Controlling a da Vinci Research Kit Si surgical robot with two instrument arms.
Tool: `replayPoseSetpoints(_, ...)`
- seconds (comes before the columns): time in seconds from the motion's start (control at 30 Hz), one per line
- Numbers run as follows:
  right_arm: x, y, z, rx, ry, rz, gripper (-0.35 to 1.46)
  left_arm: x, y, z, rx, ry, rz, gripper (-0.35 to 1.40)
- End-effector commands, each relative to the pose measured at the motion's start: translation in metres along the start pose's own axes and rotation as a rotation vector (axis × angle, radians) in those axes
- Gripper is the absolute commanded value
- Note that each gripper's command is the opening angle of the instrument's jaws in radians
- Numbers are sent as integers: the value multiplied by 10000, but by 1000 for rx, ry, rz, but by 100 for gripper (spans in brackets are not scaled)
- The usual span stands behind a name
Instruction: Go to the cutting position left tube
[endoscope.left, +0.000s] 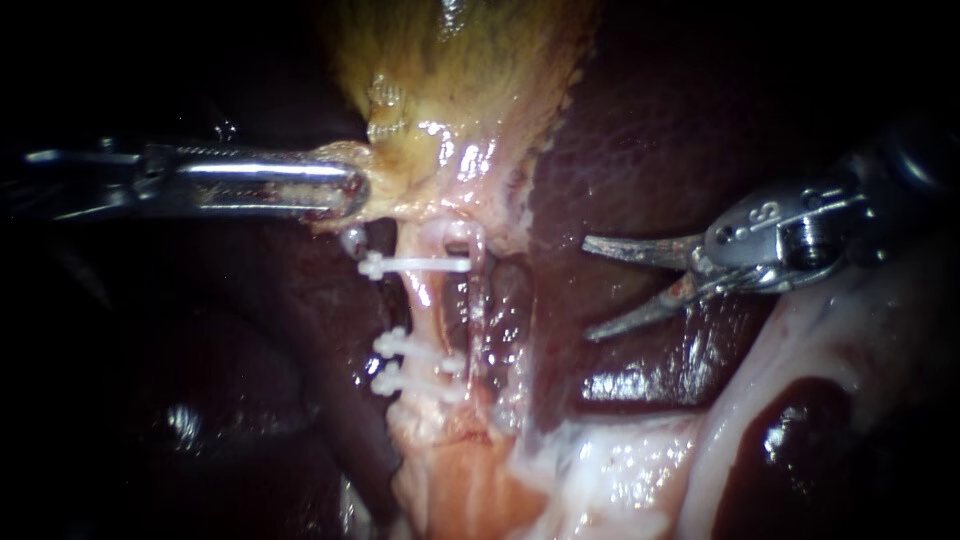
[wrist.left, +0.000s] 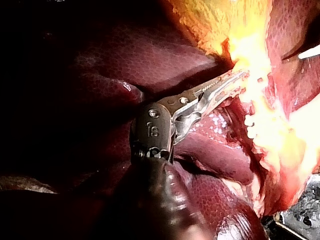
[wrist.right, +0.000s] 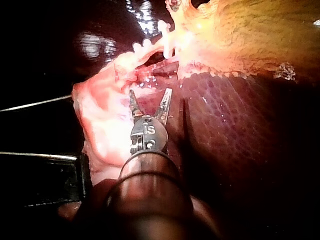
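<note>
Two pale tubes run down from the yellowish gallbladder (endoscope.left: 460, 70). The left tube (endoscope.left: 428, 305) carries three white clips: one (endoscope.left: 415, 265) high up and two (endoscope.left: 400, 345) lower down, with bare tube between them. The right tube (endoscope.left: 478, 300) lies just beside it. My left instrument (endoscope.left: 345, 192) is shut on the gallbladder's lower edge and holds it toward the left; the left wrist view shows its jaws (wrist.left: 232, 82) clamped on pale tissue. My right instrument (endoscope.left: 588, 288) hovers over the liver, well right of both tubes, its curved blades open and pointing left. In the right wrist view the open blades (wrist.right: 150, 94) stand short of the clipped tubes (wrist.right: 150, 55).
Dark red liver (endoscope.left: 650, 130) surrounds the tubes on both sides. Pale fatty tissue (endoscope.left: 620, 460) spreads below and to the right. A second liver lobe (endoscope.left: 800, 440) lies at the lower right under my right instrument's shaft.
</note>
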Motion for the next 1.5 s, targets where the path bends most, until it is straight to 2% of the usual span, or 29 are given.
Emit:
replayPoseSetpoints(0.03,0,0,0,0,0,0,143,4,2,-4,-3,-1,-2,-35)
replayPoseSetpoints(0.13,1,0,1,8,1,1,143,16,8,-21,-12,-6,-9,-35)
replayPoseSetpoints(0.3,9,-2,6,49,34,6,143,33,18,-47,-11,22,-16,-35)
replayPoseSetpoints(0.4,20,-6,16,127,66,5,143,32,18,-49,-12,21,-15,-35)
replayPoseSetpoints(0.6,40,-22,55,200,107,51,143,29,18,-46,-10,23,-14,-35)
replayPoseSetpoints(0.77,42,-29,93,240,111,83,143,29,18,-46,-10,23,-14,-35)
replayPoseSetpoints(1.03,25,-20,141,286,98,115,141,28,18,-45,-9,23,-13,-35)
replayPoseSetpoints(1.2,25,-9,159,287,96,123,141,28,18,-45,-9,23,-13,-35)
replayPoseSetpoints(1.33,31,-4,170,299,124,157,141,28,18,-45,-9,23,-13,-35)
replayPoseSetpoints(1.5,44,-1,183,341,180,198,141,28,18,-44,-9,23,-13,-35)
